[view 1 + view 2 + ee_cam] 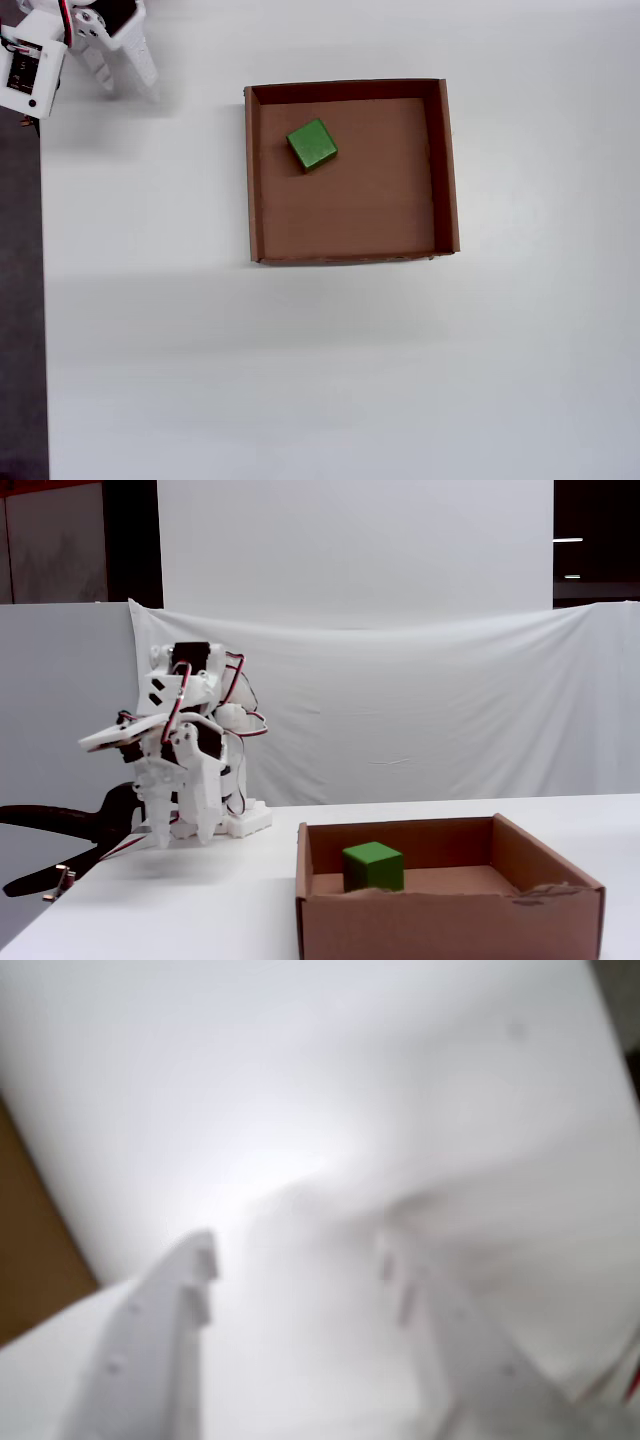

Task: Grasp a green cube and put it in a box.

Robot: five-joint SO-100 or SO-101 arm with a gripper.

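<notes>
Green and small, the green cube [312, 145] sits inside the box [449, 170], on the brown floor near the top left corner in the overhead view, a little turned and not touching any wall that we can see. In the fixed view we see the cube [374, 867] resting flat behind the low front wall of the cardboard box [450, 927]. Our gripper [178, 833] hangs far from the box, close to the arm's own base, with its tips pointing down above the white table [320, 380]. In the wrist view the gripper [295, 1260] has its two white fingers spread apart with nothing between them, so it is empty and open. The picture there is blurry and shows the white table and part of the brown box at the left edge. We think the job is done, since the cube is already in the box. The next move calls for very little: we only need to rest the arm and keep away from the box.
</notes>
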